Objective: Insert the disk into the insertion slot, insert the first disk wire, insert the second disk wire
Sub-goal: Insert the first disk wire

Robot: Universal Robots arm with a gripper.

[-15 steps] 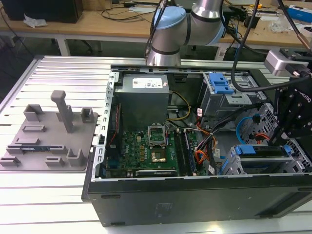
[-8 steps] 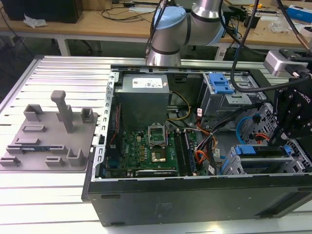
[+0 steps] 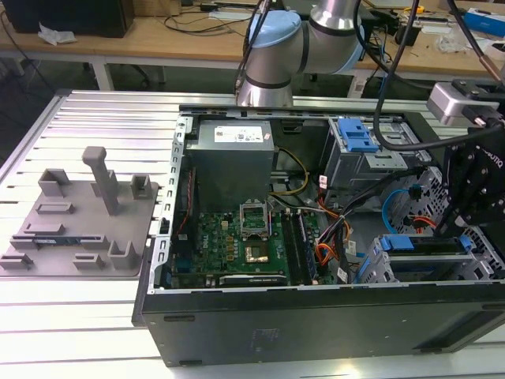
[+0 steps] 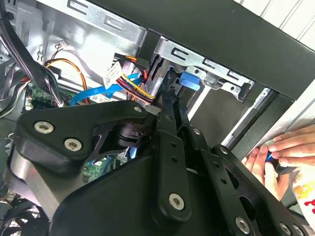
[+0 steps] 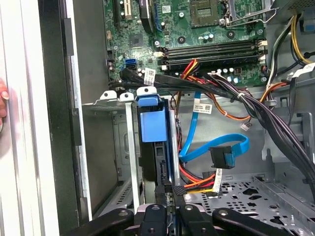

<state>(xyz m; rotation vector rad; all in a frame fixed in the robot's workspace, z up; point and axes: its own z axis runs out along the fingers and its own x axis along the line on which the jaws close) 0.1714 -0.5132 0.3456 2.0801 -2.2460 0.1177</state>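
Found the disk (image 5: 152, 125) already pushed into the slot (image 5: 129, 157), standing on edge, with its bright blue carrier tab at the mouth of the slot. Saw the tool (image 5: 170, 211) at the open end of the slot, drawn nearly together and clamped on the dark plug of the first wire (image 5: 197, 184), a bundle of red, orange and yellow strands. Held this plug right at the dark end of the disk; could not tell whether it was seated fully. Noted the second wire (image 5: 216, 147), thin and light blue, looped loose just beside the slot above a perforated metal sheet, its small dark plug free and apart from the disk. Beyond the slot, observed a green circuit board (image 5: 182, 37) with black cables crossing before it. Outside the case (image 3: 316, 332) wall next to the slot, caught a person's hand (image 4: 283, 152) close to that wall. Well apart from the slot, on the ribbed bench (image 3: 95, 110), noticed a grey tray (image 3: 79, 223) with upright blocks.
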